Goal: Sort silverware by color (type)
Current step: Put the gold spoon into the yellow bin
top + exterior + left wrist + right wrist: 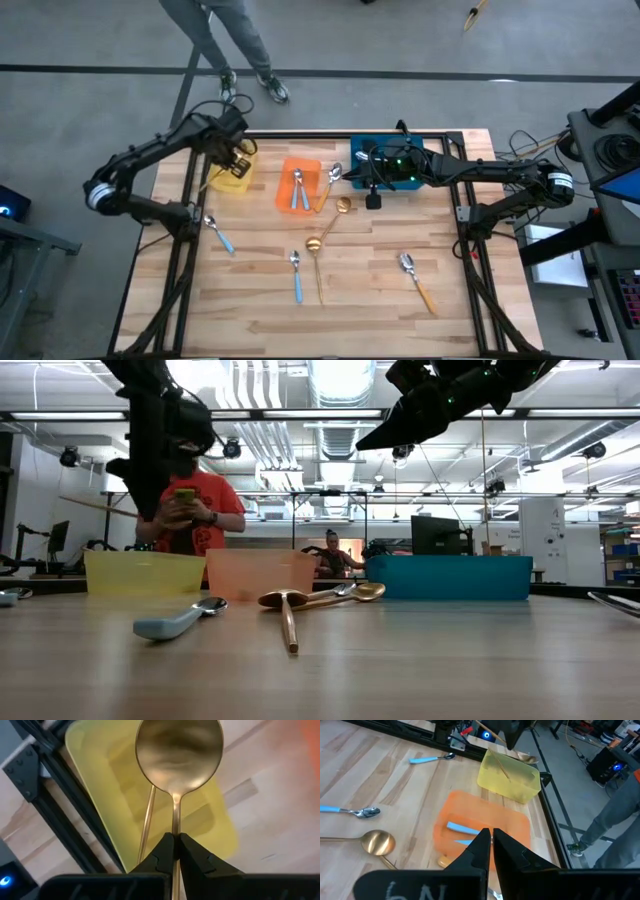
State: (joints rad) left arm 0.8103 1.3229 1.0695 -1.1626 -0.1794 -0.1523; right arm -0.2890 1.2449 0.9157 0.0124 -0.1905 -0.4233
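near edge: a blue-handled spoon (297, 275) and an orange-handled spoon (418, 281) lie on the worktop (380, 320) well short of the orange bin (312, 166), toward the front; neither is sorted yet

middle: a gold spoon (316, 262) with its bowl just in front of the orange bin, a second gold one (334, 218) slanting toward that bin; another blue-handled spoon (218, 235) off to the bin's left

orange bin: two blue-handled spoons inside (298, 190), so handle colour and bin colour already disagree; one more spoon (329, 184) lies on the worktop just right of it

left pincer (174, 842): over the yellow bin (222, 182), which sits just left of the orange bin; pressed on the thin handle of a gold spoon (179, 755), bowl forward over the bin; a thin gold rod, likely another spoon's handle (146, 827), already lies inside

right pincer (491, 842): above the worktop just right of the orange bin, near the blue bin (440, 152); pressed together, holding nothing I can see

risk: the grip is close behind the bowl, so the long slim handle may swing on release and tip the spoon over the bin's wall onto the worktop

risk: if let go from this height it may bounce off the one inside

far: a person stands beyond the worktop
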